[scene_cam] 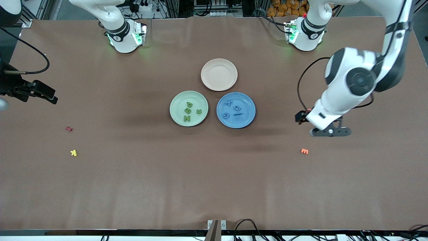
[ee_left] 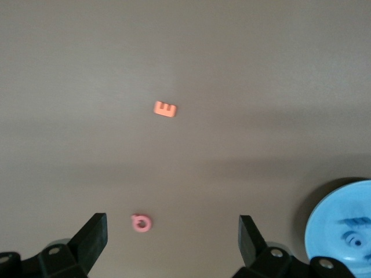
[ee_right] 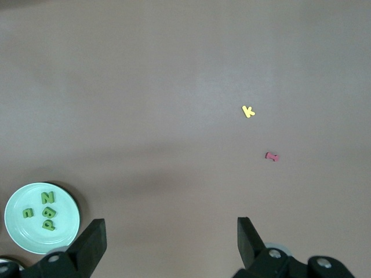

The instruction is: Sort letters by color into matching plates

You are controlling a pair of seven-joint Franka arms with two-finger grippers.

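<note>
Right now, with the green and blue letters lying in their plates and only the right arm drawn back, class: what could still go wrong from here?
1. The orange letter and pink letter lie loose under the open left gripper; it might pick one wrongly.
2. The yellow letter and red letter lie at the right arm's end, near the open right gripper: the same temptation.
3. An arm sweeping low could nudge the green plate or blue plate, which sit close together.

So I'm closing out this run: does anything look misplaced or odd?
Nothing stands out. Green letters lie in the green plate, blue letters in the blue plate. Only the right arm is drawn back, away from the plates.
</note>
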